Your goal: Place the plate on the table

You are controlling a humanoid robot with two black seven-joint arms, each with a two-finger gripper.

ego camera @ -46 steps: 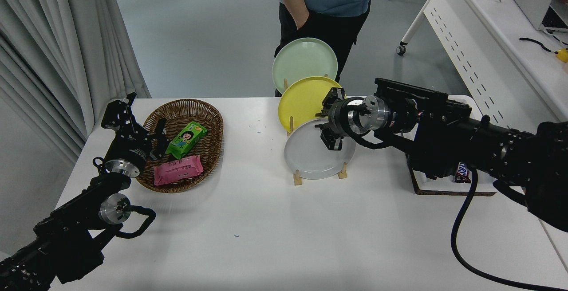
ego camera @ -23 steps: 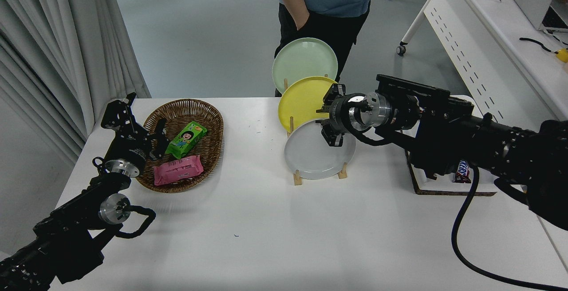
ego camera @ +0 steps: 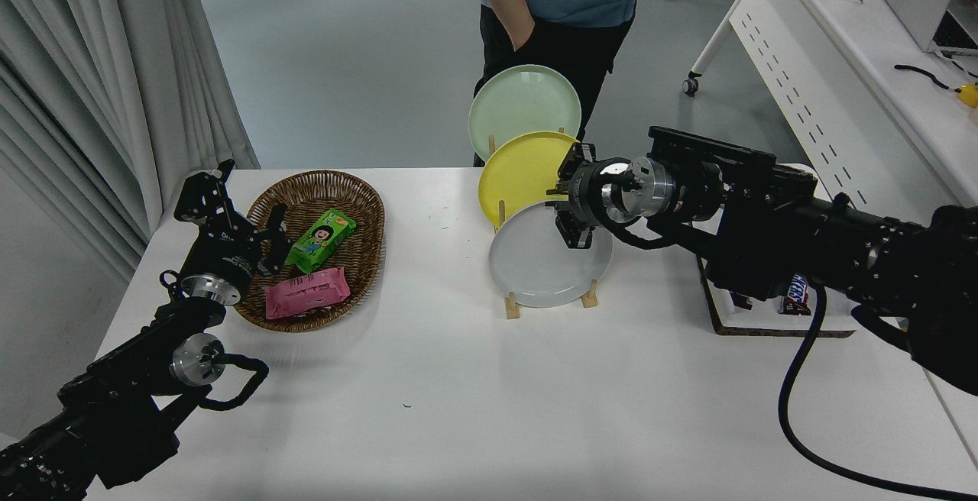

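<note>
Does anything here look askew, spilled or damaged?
Nothing stands out. The grey plate stands upright in the wooden rack before the yellow plate, with the right gripper at its upper right rim. Snack packs lie inside the basket.

White table (ego camera: 489, 394) (basket (ego camera: 367, 214), plate rack (ego camera: 512, 308))

Bright even overhead lighting, soft faint shadows on the table (ego camera: 474, 409) beneath the wicker basket (ego camera: 359, 203), mild glare on metal wrist rings, sharp focus throughout, no visible blur
</note>
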